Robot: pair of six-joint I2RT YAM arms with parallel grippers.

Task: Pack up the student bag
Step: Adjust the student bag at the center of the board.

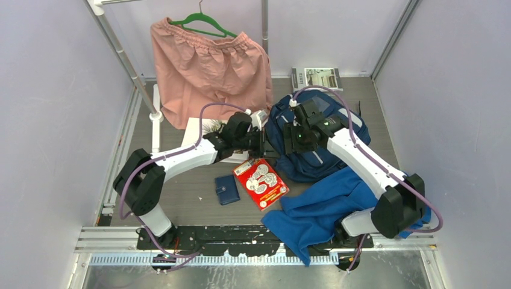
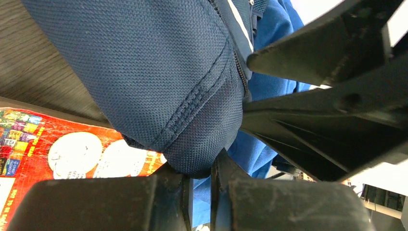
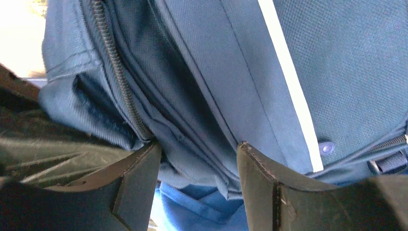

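The student bag [image 1: 316,158], navy with white stripes, lies right of the table's middle. My left gripper [image 1: 263,142] is at the bag's left edge. In the left wrist view my left gripper [image 2: 202,171] has its jaws nearly together, pinching a fold of the bag's fabric [image 2: 159,72] at the tips. My right gripper [image 1: 294,137] is over the bag's upper left part. In the right wrist view my right gripper [image 3: 198,149] is closing on a bunched fold of the bag [image 3: 202,86] beside a zipper [image 3: 115,72].
A red packet [image 1: 261,182] and a small navy wallet [image 1: 227,189] lie in front of the bag. A royal-blue cloth [image 1: 325,211] lies at the near right. Pink shorts [image 1: 211,66] hang on a rack at the back. A book [image 1: 316,78] lies at the back right.
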